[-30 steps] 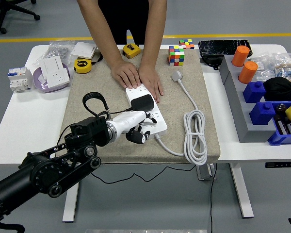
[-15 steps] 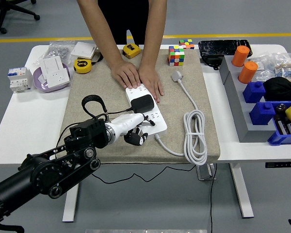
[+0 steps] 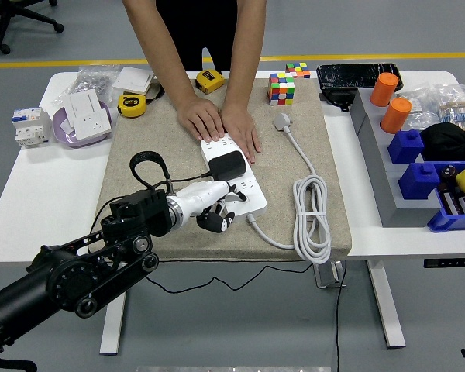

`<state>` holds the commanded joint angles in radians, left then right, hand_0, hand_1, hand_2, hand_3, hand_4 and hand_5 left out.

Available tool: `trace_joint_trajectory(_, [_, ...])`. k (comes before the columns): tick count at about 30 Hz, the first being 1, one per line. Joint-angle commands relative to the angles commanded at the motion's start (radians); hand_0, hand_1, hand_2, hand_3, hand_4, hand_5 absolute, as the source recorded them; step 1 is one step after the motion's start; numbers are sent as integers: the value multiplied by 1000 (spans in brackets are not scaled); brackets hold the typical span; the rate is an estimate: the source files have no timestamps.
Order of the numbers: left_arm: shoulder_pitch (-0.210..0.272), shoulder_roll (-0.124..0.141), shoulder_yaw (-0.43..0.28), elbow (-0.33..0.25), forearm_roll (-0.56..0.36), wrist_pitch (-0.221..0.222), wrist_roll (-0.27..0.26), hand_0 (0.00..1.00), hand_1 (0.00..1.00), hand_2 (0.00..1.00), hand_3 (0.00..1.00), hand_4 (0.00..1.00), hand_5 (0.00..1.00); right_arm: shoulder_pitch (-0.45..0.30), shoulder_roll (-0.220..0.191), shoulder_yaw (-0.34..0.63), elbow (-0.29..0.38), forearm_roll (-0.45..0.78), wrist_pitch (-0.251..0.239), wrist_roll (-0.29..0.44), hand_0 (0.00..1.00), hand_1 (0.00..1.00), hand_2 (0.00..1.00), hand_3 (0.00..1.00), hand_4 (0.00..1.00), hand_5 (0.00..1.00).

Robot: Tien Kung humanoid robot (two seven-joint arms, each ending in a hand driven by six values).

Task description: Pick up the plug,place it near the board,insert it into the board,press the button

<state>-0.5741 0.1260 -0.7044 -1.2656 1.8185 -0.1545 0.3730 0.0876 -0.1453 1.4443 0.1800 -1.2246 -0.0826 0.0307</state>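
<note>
the left hand reaches in from the lower left on its black arm and sits over the near end of the white power strip, which lies on a beige mat in the middle of the white tabletop. its fingers are curled downward, the white forefinger stretched along the strip's near edge; whether they actually grip anything cannot be told, since the hand covers what is beneath it. the black plug is seated on the strip, just beyond the hand, with a black cable looping back to the left over the mat. a person stands at the far side and presses both hands flat on the far end of the strip, side by side, holding it down. the strip's own white cord runs off its near right corner, coils on the right part of the mat and ends in a grey plug near the far edge. a colourful puzzle cube sits at the mat's far edge, two yellow tape measures to the far left, and a white socket on a purple dish. blue bins and two orange cylinders stand at the right.
</note>
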Motion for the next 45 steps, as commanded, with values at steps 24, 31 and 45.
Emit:
trace_joint_trajectory(24, [481,-33,-436,-387,-798,159,-432,832,906,887,998,944,259,-10,8,20,0,-3,-1,2,756,741,721,775,998,969])
trace_joint_trajectory(31, [410,13,-380,-336,-731,187,-327,191,209,268,998,676,58,-10,3,16,0,-8,-1,-1,756,741,722,775,998,969])
trace_joint_trajectory(45, [138,59,-114,-120,-145,119,-144,105,47,153,903,548,2,-7,-1,0,0,-4,1,-3,754,740,722,775,998,969])
